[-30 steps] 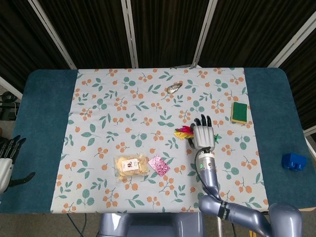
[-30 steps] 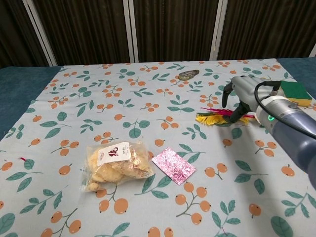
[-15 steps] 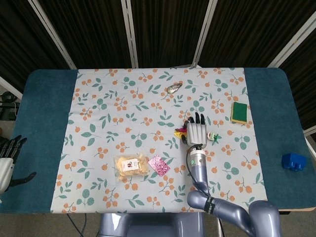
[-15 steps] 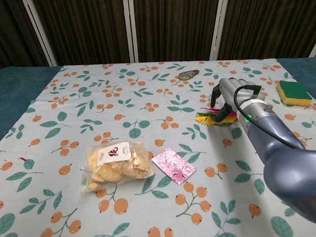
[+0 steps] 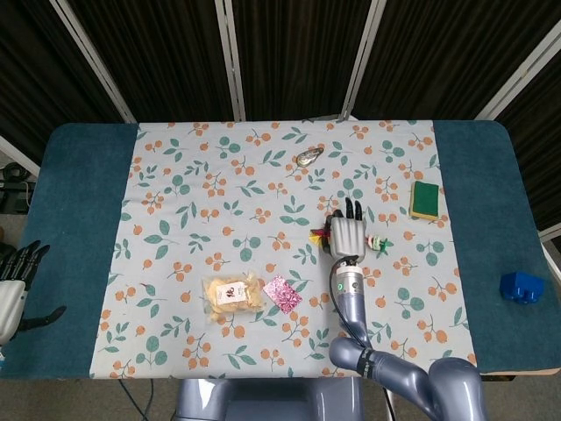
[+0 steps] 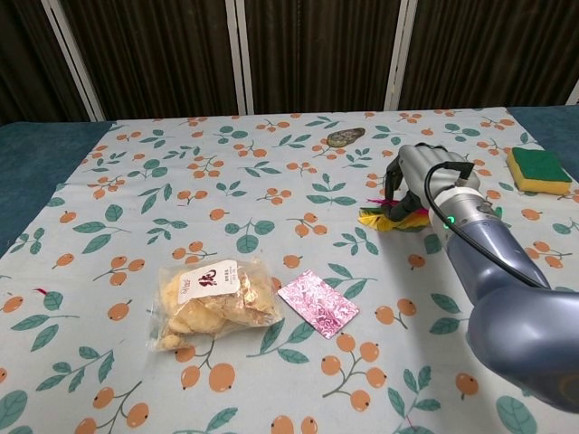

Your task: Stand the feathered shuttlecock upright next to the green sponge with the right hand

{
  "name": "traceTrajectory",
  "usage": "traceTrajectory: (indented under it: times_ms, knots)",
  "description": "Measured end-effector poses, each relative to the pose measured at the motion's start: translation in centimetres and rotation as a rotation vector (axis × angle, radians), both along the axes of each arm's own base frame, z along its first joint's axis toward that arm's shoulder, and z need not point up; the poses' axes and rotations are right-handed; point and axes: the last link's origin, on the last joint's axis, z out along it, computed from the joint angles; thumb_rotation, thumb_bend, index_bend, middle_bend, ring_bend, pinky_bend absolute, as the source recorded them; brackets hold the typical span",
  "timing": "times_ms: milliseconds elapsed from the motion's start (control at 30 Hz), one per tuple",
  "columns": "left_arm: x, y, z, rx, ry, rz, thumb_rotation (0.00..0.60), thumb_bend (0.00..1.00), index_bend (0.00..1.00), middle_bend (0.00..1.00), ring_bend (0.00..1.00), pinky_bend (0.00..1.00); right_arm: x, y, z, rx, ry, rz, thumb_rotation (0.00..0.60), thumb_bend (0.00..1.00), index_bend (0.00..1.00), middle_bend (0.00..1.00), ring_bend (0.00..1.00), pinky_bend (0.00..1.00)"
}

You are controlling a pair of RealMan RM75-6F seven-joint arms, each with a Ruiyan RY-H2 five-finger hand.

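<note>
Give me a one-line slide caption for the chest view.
Right hand poised over the lying feathered shuttlecock, green sponge off to its right.

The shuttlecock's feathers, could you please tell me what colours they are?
The shuttlecock feathers are yellow, red and green, clearest in the chest view.

Head view looks straight down; chest view low, nearer, sharing the tablecloth (image 5: 219, 202)
</note>
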Motion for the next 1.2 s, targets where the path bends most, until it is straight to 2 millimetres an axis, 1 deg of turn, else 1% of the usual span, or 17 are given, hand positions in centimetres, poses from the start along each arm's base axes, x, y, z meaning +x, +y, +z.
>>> traceTrajectory:
  times_ms: [267, 467, 633, 833, 1000, 1200]
  knots:
    - [0.0, 0.0, 0.0, -0.001, -0.005, 0.0, 0.562, 0.2, 0.0, 0.0, 0.0, 0.0, 0.2, 0.0, -0.1, -0.004, -0.012, 0.001, 0.6, 0.43, 0.62, 0.35, 0.0, 0.0]
    - [0.0, 0.0, 0.0, -0.004, -0.005, 0.002, 0.558, 0.2, 0.0, 0.0, 0.0, 0.0, 0.4, 0.1, 0.0, -0.003, -0.018, 0.011, 0.6, 0.44, 0.63, 0.36, 0.0, 0.0]
    - [-0.1, 0.0, 0.0, -0.005, -0.004, 0.006, 0.557, 0.19, 0.0, 0.0, 0.0, 0.0, 1.1, 0.2, 0.6, -0.014, -0.04, 0.035, 0.6, 0.44, 0.63, 0.36, 0.0, 0.0]
    - [-0.1, 0.0, 0.0, -0.005, -0.002, 0.005, 0.563, 0.2, 0.0, 0.0, 0.0, 0.0, 2.3, 0.0, 2.6, -0.058, -0.088, 0.069, 0.6, 0.44, 0.64, 0.36, 0.0, 0.0]
    - [-0.1, -0.1, 0.0, -0.007, 0.003, 0.004, 0.561, 0.2, 0.0, 0.0, 0.0, 0.0, 3.0, -0.1, 5.4, -0.111, -0.147, 0.076, 0.6, 0.44, 0.64, 0.36, 0.0, 0.0]
    - [0.0, -0.1, -0.1, -0.009, 0.011, 0.002, 0.56, 0.2, 0.0, 0.0, 0.0, 0.0, 3.0, 0.4, 8.9, -0.168, -0.215, 0.06, 0.6, 0.44, 0.64, 0.37, 0.0, 0.0]
